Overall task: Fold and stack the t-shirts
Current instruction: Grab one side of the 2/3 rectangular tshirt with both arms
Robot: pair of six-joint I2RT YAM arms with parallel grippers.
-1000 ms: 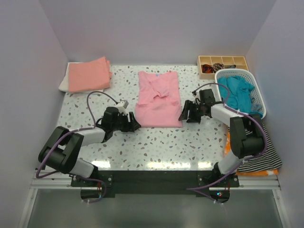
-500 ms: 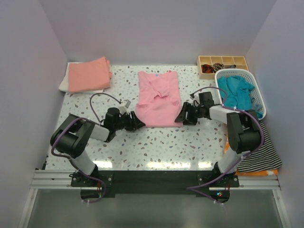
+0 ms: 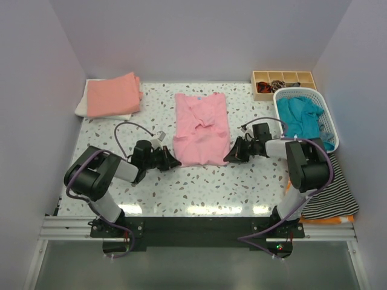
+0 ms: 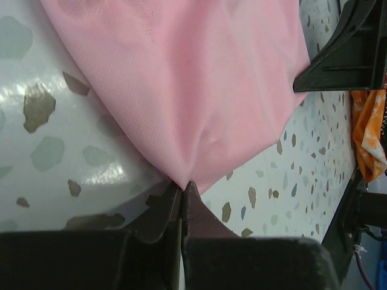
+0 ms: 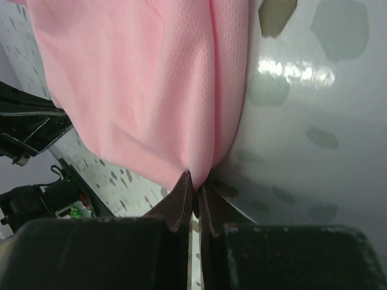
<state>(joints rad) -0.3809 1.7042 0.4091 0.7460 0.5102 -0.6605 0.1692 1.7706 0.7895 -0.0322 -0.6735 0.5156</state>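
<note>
Pink cotton dead centre from above: the pink t-shirt point(image 3: 201, 130) lies flat on the table point(image 3: 199, 187), well to the left of the basket point(image 3: 331, 134), collar pointing away from me. It looks narrow, so I judge the sides are already turned in. My left gripper point(image 3: 171, 162) sits at the near corner far from the basket, my right gripper point(image 3: 230, 157) at the near corner on the basket side. A teal shirt point(image 3: 301, 118) is heaped inside the basket. Far to the left of it, at the back, an orange shirt point(image 3: 112, 93) lies folded on a white shirt point(image 3: 80, 107).

Left wrist now: my fingertips point(image 4: 162, 219) are pressed together with the tip of the pink hem nipped between them, cloth fanning out ahead towards the basket side.

Right wrist: same story, fingertips point(image 5: 176, 208) clamped tight on the other pink corner, a folded edge running straight up from the pinch.

So both corners are in hand, and I reckon this is a pull towards me to flatten the shirt, not the hem-to-collar fold. Next I'd need to keep the hem low and taut, pull it towards me and let go.
</note>
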